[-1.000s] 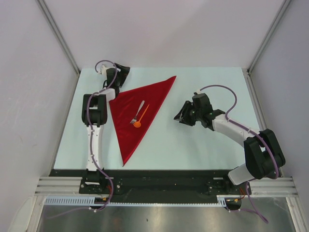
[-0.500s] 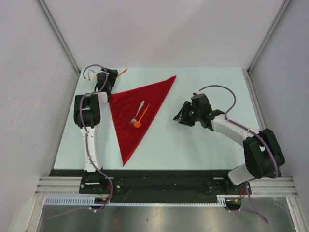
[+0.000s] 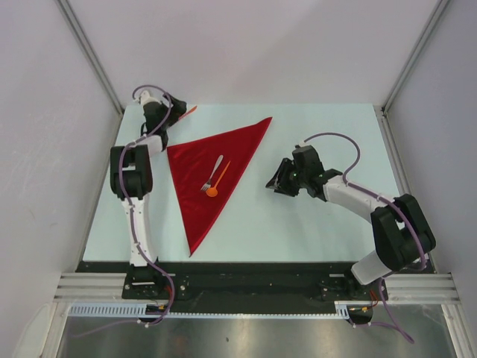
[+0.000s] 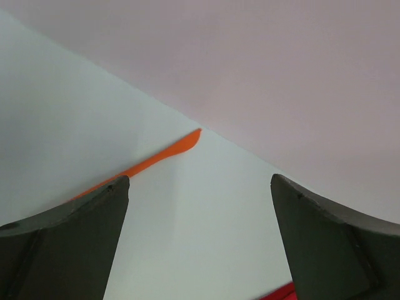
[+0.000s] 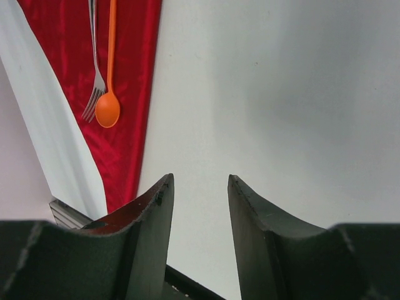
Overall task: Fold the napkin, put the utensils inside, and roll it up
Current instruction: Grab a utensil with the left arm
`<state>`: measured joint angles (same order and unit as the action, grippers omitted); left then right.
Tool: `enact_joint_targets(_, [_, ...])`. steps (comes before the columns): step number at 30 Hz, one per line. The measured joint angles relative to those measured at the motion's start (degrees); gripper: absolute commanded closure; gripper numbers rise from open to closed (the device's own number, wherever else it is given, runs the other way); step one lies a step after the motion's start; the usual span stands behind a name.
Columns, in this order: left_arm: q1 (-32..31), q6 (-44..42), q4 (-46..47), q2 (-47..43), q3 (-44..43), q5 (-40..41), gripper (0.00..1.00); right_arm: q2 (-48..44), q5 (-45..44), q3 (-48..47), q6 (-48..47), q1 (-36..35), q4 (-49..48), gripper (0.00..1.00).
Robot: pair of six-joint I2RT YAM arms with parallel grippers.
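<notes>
Left gripper [image 3: 179, 115] has swung to eleven o'clock, spread beside the knife [image 4: 165, 154]; napkin [image 3: 195, 201] folded, fork [image 3: 216, 167] and spoon [image 3: 212, 192] on it; right gripper [image 3: 274, 183] parted, empty. Knife and rolling remain.

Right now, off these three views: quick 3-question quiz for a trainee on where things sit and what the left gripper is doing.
1. True or false: the fork and the spoon both lie on the napkin.
2. Where is the orange knife? A) on the napkin. B) on the bare table near its far left corner, in front of the left gripper. C) under the fork.
3. Fill in: the left gripper's jaws stand ___ with nothing between them.

Key: 1 true; 2 B; 3 open.
</notes>
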<state>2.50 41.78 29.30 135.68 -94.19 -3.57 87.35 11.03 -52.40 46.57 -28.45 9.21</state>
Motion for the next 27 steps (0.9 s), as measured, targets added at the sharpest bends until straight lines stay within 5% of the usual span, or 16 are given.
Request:
enact_joint_targets(7, [0.15,-20.04,-16.7,5.99,-27.36,-6.16,0.06,0.63,0.22,-0.68,0.15,-0.22,0.22,0.55])
enact_joint_targets(10, [0.31,-29.79,-26.34,10.91,-41.24,-7.26,0.0,0.63,0.2,-0.76,0.13,-0.22,0.37,0.55])
enact_joint_targets(16, [1.27,-40.79,-38.23,11.8,-42.18,-8.44,0.0,0.63,0.28,-0.76,0.15,-0.22,0.37,0.55])
enact_joint_targets(27, [2.56,-48.52,-54.64,15.3,-44.5,-6.25,0.0,1.38,0.66,-0.98,0.39,-0.94,0.22,0.55])
